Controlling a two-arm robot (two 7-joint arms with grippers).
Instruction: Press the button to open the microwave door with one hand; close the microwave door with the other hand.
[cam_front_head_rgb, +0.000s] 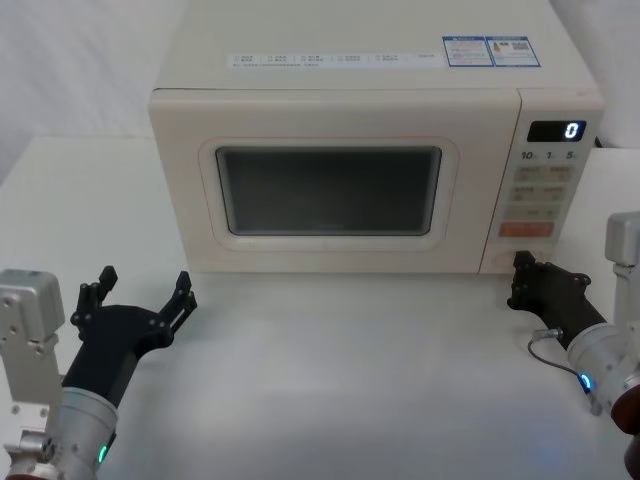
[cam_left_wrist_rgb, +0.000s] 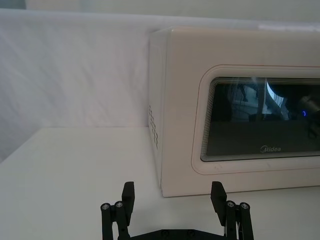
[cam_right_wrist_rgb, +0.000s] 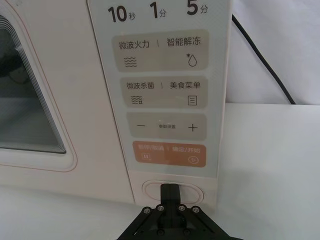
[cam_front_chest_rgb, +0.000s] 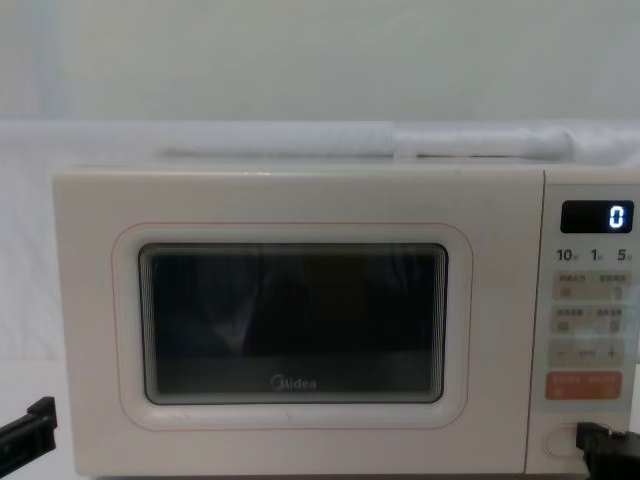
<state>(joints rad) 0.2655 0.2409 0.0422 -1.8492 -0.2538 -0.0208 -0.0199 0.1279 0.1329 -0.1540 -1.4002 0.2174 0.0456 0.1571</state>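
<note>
Right wrist view shows what head view can't: black blocky right gripper (cam_right_wrist_rgb: 169, 192), fingers pinched together into one tip, sits on the big cream pill-shaped oval button (cam_right_wrist_rgb: 172, 191) at the panel's foot, w/ the orange rectangular key (cam_right_wrist_rgb: 169, 153) just past it. Head view has the button mostly hidden behind that tip. Left wrist view gives the grey "Midea" logo and thin pinkish outline on the wide cream microwave door (cam_left_wrist_rgb: 240, 165), shut flush, glossy dark glass; door lies ahead of the jaws. Black long-fingered left gripper (cam_front_head_rgb: 142, 294) hovers w/ jaws spread wide, nothing between, near the door's lower left corner, above the matte white table (cam_front_head_rgb: 340, 370).
</note>
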